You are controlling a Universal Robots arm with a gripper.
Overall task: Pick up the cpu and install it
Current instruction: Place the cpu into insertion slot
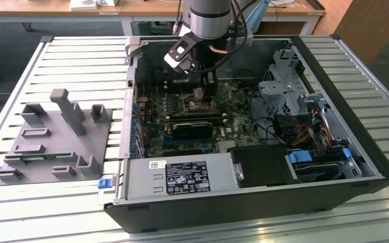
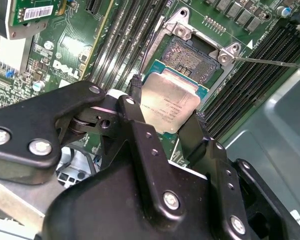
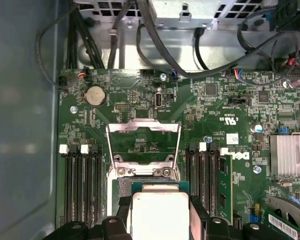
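Claw (image 2: 166,112) pinching cpu (image 2: 171,99) by two edges, over open motherboard socket (image 2: 190,54)

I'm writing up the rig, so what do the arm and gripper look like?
The arm is a round silver-grey tube with black cables running alongside. The gripper is matte black, built of flat jointed bars fastened with silver screws.

I see my arm (image 1: 208,17): silver-grey cyl. w/ black cables (image 1: 243,28) alongside. Claw (image 2: 166,107) is all matte black: chunky linkage plates (image 2: 34,122), silver screws (image 2: 171,200) & bolts (image 2: 39,146) at the pivots.
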